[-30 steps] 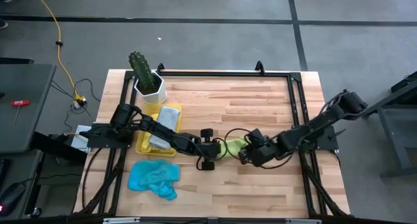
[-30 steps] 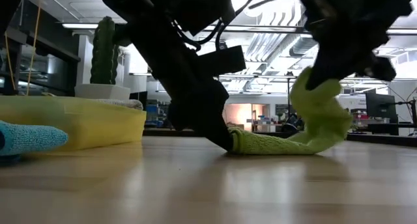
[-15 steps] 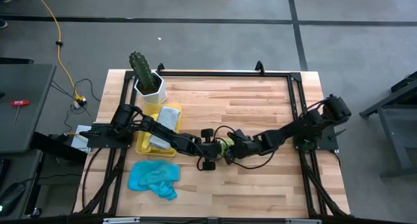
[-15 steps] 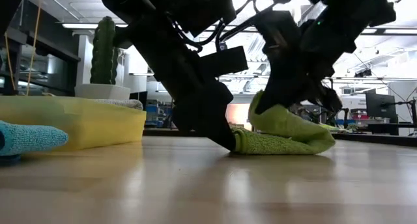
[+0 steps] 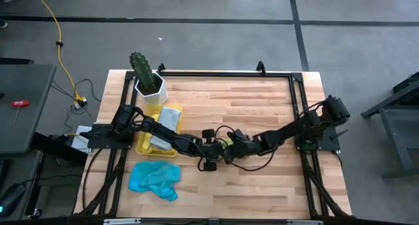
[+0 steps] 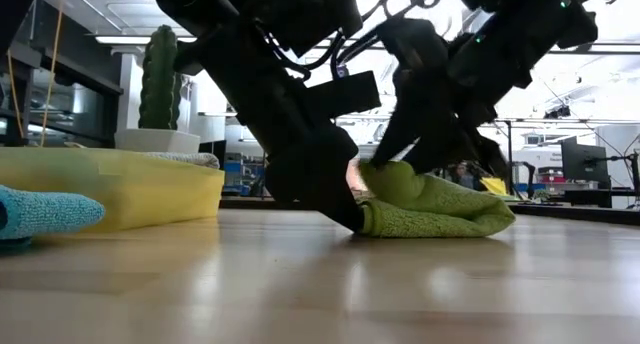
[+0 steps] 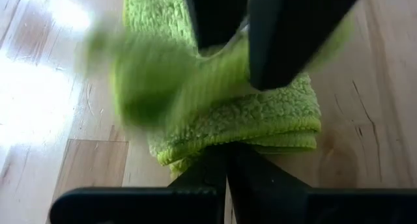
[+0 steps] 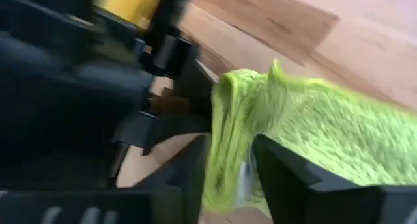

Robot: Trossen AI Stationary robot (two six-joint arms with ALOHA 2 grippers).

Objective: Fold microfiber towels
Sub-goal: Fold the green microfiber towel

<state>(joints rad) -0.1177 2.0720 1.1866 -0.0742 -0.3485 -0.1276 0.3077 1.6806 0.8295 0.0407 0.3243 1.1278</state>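
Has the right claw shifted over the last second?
Yes. In the high view the right claw has travelled left, away from the table's right rail, carrying the green towel over toward the left claw.

A lime green towel (image 6: 430, 209) lies doubled over near the middle of the counter, its upper layer bunched above the flat lower one. A light blue towel (image 5: 154, 178) lies crumpled near the counter's front left corner.
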